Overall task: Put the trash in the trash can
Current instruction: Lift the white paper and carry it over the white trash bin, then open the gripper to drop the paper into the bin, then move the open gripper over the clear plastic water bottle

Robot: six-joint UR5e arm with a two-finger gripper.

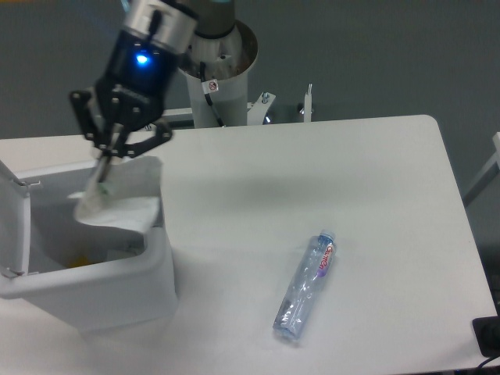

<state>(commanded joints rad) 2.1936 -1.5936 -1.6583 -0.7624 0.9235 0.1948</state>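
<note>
Bottle (305,287) label unreadable from here. My gripper (110,154) is pinching the wrapper (117,201) above the open trash can (117,289); bottle lies well apart on the surface (328,172).

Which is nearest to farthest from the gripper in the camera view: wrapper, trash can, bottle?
1. Wrapper, hanging from the gripper over the bin's open top.
2. Trash can, directly beneath it at the table's left.
3. Bottle, lying on the table far to the right.
</note>
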